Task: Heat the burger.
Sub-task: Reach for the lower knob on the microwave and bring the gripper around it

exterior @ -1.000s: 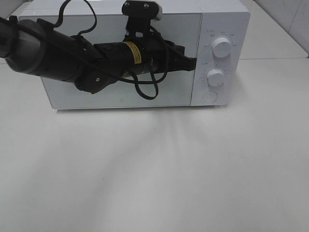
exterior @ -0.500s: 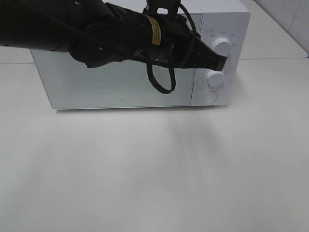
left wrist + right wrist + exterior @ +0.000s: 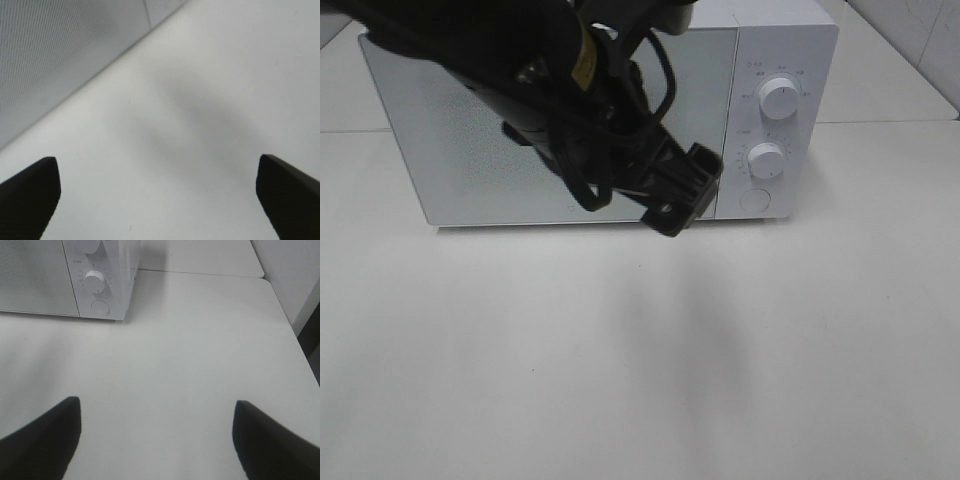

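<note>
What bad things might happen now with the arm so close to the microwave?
The open left gripper hangs right in front of the door, near the lower knob; a swing might knock that knob. The loose cable on that arm might snag. No burger shows in any view, so the microwave might run empty.

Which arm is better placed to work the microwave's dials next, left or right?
Left, probably. The left end effector, open, hangs in front of the microwave door, just beside the dials. The right end effector, also open, sits farther back over the table.
</note>
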Tool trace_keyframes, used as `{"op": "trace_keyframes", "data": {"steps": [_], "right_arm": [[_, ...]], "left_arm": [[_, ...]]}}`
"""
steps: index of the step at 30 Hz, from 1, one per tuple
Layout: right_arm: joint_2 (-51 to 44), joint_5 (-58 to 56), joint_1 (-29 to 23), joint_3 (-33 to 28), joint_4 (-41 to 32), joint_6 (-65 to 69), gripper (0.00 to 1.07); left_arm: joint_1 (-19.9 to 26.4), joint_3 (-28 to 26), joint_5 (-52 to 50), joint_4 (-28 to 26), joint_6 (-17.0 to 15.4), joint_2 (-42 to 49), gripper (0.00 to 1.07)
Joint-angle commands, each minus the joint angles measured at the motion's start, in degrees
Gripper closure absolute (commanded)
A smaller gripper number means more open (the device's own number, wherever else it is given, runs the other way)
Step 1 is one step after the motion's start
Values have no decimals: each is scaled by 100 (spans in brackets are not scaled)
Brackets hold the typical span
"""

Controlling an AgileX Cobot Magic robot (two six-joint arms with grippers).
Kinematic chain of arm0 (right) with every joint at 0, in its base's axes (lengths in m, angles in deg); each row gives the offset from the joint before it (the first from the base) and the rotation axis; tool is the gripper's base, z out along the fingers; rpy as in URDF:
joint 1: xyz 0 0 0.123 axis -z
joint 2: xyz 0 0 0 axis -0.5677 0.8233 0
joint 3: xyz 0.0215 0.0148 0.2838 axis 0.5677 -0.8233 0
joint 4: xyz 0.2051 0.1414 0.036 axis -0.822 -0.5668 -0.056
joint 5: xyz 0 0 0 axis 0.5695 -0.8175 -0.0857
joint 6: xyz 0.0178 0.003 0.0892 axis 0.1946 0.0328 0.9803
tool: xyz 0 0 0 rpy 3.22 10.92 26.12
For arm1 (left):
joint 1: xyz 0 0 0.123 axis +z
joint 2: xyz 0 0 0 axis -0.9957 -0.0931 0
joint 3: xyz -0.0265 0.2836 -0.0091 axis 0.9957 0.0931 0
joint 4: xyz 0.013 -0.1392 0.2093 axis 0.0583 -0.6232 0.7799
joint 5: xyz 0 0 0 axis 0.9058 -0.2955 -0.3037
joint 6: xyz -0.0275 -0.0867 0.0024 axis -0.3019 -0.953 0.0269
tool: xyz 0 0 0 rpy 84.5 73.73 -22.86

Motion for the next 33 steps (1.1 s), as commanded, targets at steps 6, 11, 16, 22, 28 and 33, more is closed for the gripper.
{"op": "trace_keyframes", "data": {"steps": [6, 11, 16, 22, 28, 33], "right_arm": [[-201, 74, 23, -11, 29, 34, 32], [-201, 74, 23, -11, 29, 34, 32], [-201, 74, 23, -11, 29, 34, 32], [-201, 74, 23, -11, 29, 34, 32], [-201, 74, 23, -11, 29, 34, 32], [-201, 74, 23, -11, 29, 34, 32]], "left_arm": [[-11, -23, 2435, -315, 115, 413, 5], [23, 258, 2532, -338, -132, 974, 5], [751, 665, 2521, -304, -86, 1730, 5], [2315, 1146, 2538, -550, 286, 2584, 5], [3833, 2005, 2441, -1392, 1112, 3759, 5], [4148, 2607, 2246, -1547, 1180, 4589, 5]]}}
